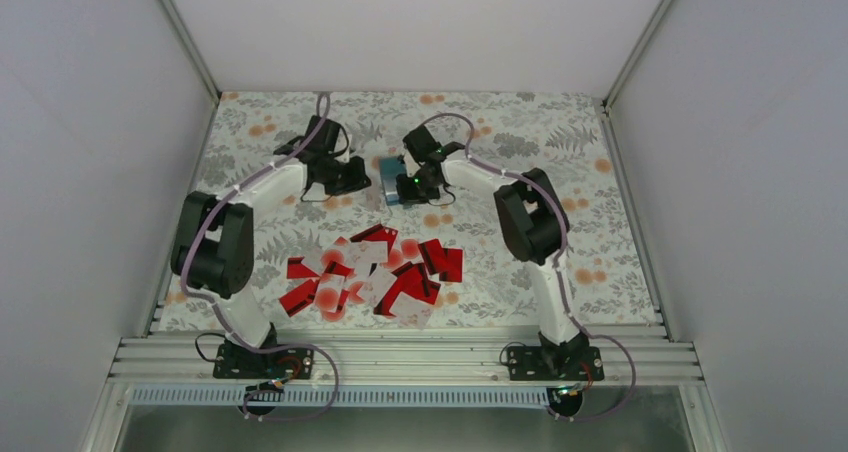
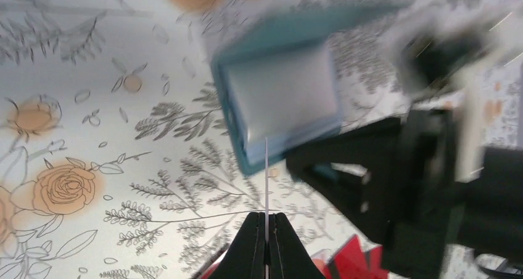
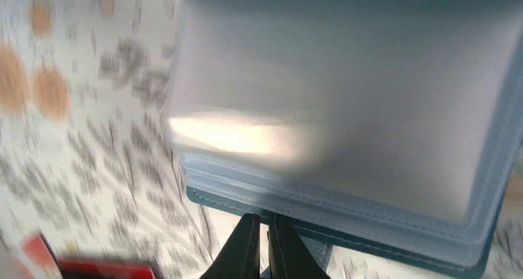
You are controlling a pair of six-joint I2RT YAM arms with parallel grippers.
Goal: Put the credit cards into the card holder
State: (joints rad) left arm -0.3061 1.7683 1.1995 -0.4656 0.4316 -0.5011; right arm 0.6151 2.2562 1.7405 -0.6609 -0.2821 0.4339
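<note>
While the left gripper [image 2: 266, 217] pinches a credit card [image 2: 266, 168] edge-on, the card holder [image 2: 284, 100] lies just ahead. At its near edge, the right gripper [image 3: 264, 220] is nearly shut.

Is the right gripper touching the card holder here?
Touching. In the right wrist view the right gripper has its fingertips shut on the teal lower edge of the card holder, with a narrow gap visible between them.
</note>
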